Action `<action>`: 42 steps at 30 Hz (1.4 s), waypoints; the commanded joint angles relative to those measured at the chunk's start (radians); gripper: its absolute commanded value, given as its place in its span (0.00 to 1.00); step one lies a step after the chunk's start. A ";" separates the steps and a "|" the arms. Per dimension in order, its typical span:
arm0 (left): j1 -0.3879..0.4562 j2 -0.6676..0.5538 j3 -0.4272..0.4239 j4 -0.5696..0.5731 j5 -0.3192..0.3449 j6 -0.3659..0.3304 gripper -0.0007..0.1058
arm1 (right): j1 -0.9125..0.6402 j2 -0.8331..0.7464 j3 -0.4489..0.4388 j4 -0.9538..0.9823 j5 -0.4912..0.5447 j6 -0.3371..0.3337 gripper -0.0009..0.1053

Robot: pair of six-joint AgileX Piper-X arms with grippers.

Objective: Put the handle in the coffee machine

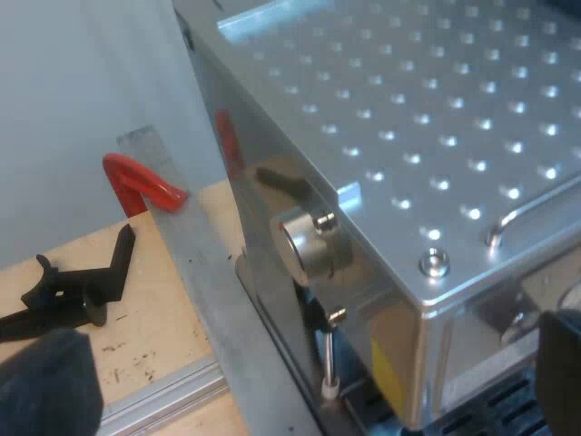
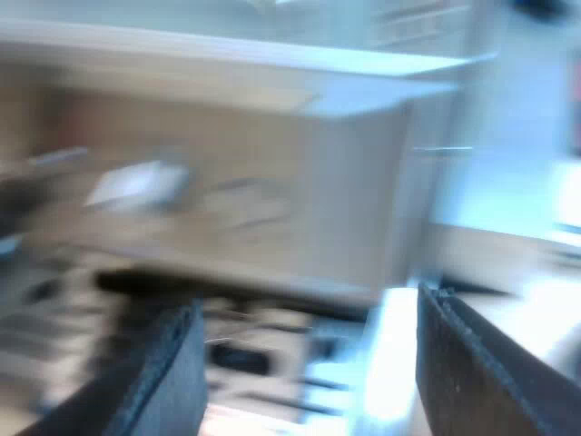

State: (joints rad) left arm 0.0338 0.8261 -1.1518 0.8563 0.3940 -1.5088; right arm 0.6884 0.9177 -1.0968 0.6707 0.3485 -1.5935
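Note:
I am looking down on the espresso machine (image 1: 427, 118), on its shiny dimpled top plate and one side. That side carries a round metal knob (image 1: 304, 247) with a thin steam wand (image 1: 329, 359) below it. My left gripper (image 1: 300, 386) is open, its dark fingers (image 1: 45, 386) wide apart above the machine's corner, with nothing between them. In the right wrist view the machine's front (image 2: 236, 191) is blurred. My right gripper (image 2: 313, 372) hangs open before it, black fingers (image 2: 159, 372) apart and holding nothing.
Beside the machine, a black clamp (image 1: 77, 286) lies on the wooden table (image 1: 154, 318). A red curved piece (image 1: 141, 182) pokes out at a flat-lying metal strip (image 1: 195, 263). A metal rail (image 1: 159, 400) edges the table.

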 commanded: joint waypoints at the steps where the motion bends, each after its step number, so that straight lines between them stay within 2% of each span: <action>1: -0.001 -0.026 -0.013 -0.013 -0.006 -0.030 1.00 | -0.149 -0.012 -0.055 0.097 -0.028 -0.007 0.53; 12: -0.001 -0.152 -0.003 0.008 -0.006 -0.030 1.00 | -0.567 -0.101 -0.075 0.258 -0.054 -0.009 0.53; 19: -0.001 -0.250 0.002 0.086 -0.025 -0.030 1.00 | -0.735 -0.201 -0.038 0.343 -0.068 -0.097 0.53; 25: -0.001 -0.378 0.063 0.092 -0.025 -0.030 1.00 | -0.758 -0.352 0.055 0.338 -0.068 -0.139 0.53; 26: -0.001 -0.449 0.102 0.110 -0.025 -0.031 1.00 | -0.758 -0.382 0.068 0.338 -0.068 -0.139 0.53; 27: -0.001 -0.455 0.110 0.112 -0.025 -0.033 1.00 | -0.758 -0.401 0.081 0.343 -0.068 -0.139 0.53; 32: -0.001 -0.645 0.238 0.144 -0.081 -0.044 1.00 | -0.758 -0.580 0.151 0.366 -0.068 -0.211 0.53; 34: -0.001 -0.711 0.272 0.163 -0.083 -0.044 1.00 | -0.758 -0.625 0.168 0.366 -0.068 -0.225 0.53; 42: -0.001 -0.931 0.356 0.300 -0.083 -0.028 1.00 | -0.758 -0.814 0.242 0.398 -0.068 -0.228 0.53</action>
State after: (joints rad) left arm 0.0338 -0.0144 -0.7987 1.1333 0.3205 -1.5361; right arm -0.0657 0.1127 -0.8518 1.0612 0.2811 -1.8097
